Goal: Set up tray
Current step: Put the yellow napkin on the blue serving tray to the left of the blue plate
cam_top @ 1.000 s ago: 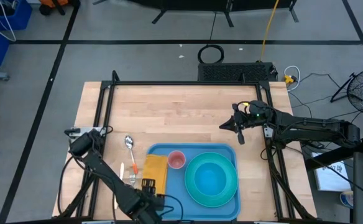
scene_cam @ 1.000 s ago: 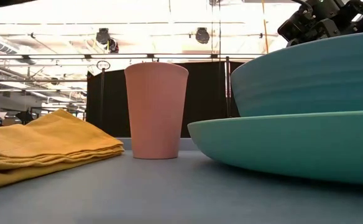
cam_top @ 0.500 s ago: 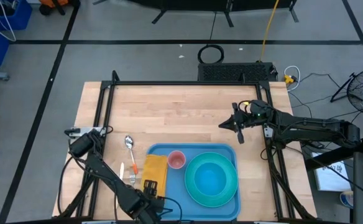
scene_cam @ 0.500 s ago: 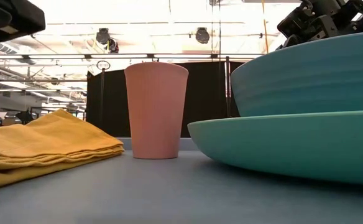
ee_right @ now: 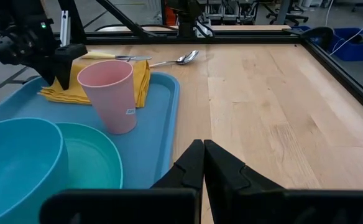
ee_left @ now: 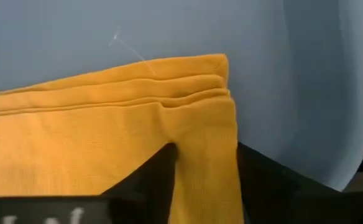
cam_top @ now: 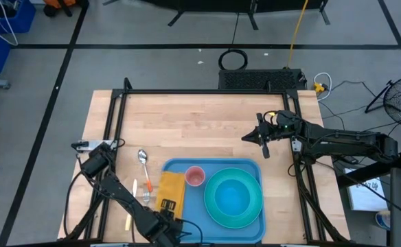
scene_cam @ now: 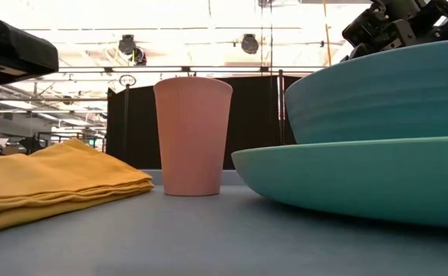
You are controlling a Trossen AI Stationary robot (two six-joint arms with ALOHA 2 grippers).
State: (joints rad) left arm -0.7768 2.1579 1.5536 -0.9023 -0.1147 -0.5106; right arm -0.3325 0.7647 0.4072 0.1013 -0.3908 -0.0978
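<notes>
Two grippers: left gripper [cam_top: 165, 206] straddling the yellow napkin [cam_top: 171, 190] on the blue tray [cam_top: 192, 213] at the table's near edge, grip unclear; right gripper [cam_top: 246, 139] clenched, empty. Pink cup [ee_right: 110, 94] has an unreadable sticker.

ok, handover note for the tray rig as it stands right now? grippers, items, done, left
Left gripper: over the tray's near left end, fingers straddling a fold of the yellow napkin; a firm pinch cannot be confirmed.
Right gripper: shut, empty, waiting above bare table beyond the tray's far right corner.
On the blue tray: napkin at the left end, pink cup upright beside it, blue bowl sitting in the turquoise plate.
Off the tray, on the wood to its left: spoon, fork and a yellow-handled knife.
Probably left: the napkin move under way, then the cutlery.
</notes>
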